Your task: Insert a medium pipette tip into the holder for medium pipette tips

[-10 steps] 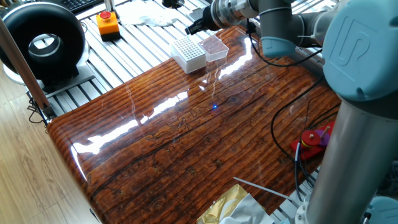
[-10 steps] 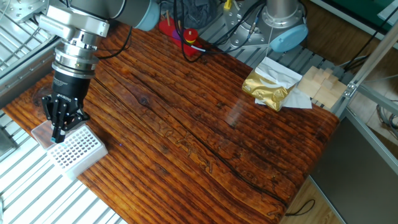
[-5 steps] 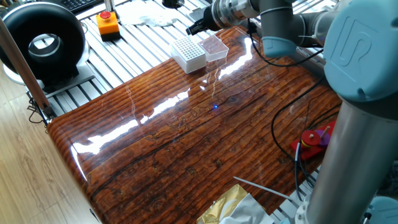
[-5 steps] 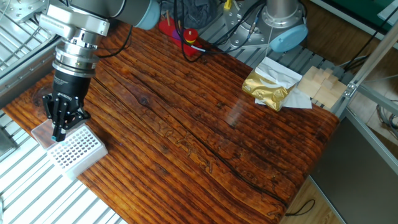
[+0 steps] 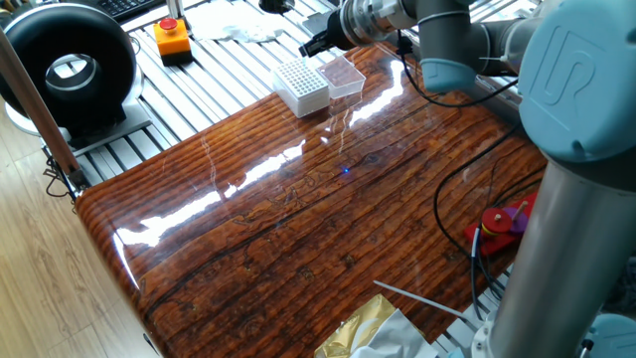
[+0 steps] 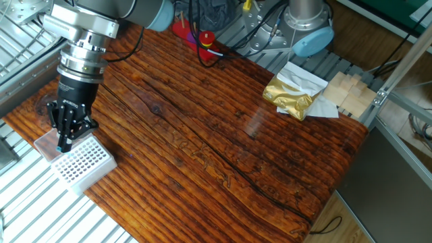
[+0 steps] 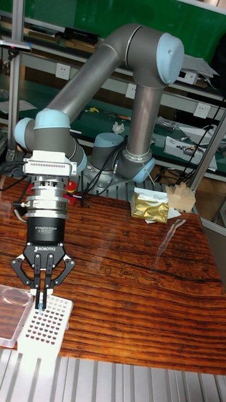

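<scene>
The holder for medium pipette tips (image 7: 43,326) is a white block with a grid of holes, standing at the table's edge (image 5: 301,86) (image 6: 84,163). My gripper (image 7: 40,299) points down at a slant over the holder's near-left corner, its fingers pressed together. A thin pale sliver, the medium pipette tip (image 7: 39,308), pokes out below the fingertips just above the holes. In the other fixed view the gripper (image 6: 65,144) hangs at the seam between the holder and a clear tray (image 6: 46,144). In one fixed view only the gripper's dark body (image 5: 310,44) shows and the tip is too small to see.
A clear plastic tray (image 7: 12,306) (image 5: 343,75) lies against the holder. An orange button box (image 5: 172,38) and a black round unit (image 5: 70,68) stand off the wooden top. A gold foil bag (image 6: 290,96), wooden blocks (image 6: 347,91) and red parts (image 6: 194,34) sit at the far side.
The gripper has stayed in place over the holder's corner, still shut on the tip. Nothing has moved.
</scene>
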Available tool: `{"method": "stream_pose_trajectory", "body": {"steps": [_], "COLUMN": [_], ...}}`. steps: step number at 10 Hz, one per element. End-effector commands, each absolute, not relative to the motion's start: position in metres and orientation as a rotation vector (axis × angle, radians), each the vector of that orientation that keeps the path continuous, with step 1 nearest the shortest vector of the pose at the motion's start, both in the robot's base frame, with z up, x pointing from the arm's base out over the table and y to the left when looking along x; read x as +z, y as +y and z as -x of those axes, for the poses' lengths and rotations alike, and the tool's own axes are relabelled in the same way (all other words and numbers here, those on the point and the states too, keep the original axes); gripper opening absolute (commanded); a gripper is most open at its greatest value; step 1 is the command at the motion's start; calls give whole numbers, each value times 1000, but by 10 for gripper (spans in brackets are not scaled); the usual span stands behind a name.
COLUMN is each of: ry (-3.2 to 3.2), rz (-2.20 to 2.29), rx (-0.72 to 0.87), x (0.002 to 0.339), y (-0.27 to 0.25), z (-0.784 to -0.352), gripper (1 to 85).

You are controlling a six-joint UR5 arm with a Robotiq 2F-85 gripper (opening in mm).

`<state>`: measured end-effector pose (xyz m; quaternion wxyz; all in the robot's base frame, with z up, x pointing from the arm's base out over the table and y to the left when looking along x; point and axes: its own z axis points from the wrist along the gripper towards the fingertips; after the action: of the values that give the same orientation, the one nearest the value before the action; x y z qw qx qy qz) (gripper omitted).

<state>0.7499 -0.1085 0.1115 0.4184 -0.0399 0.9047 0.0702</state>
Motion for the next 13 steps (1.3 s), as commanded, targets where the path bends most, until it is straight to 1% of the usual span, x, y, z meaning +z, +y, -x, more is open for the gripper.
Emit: {"method": "stream_pose_trajectory", "body": {"steps": [1,13], "ry": [2260,2263], "rz": [88,85], "rx": [179,219], "x": [111,99], "y": [-113,-104], "z": [-752,-753], "gripper": [10,10]}}
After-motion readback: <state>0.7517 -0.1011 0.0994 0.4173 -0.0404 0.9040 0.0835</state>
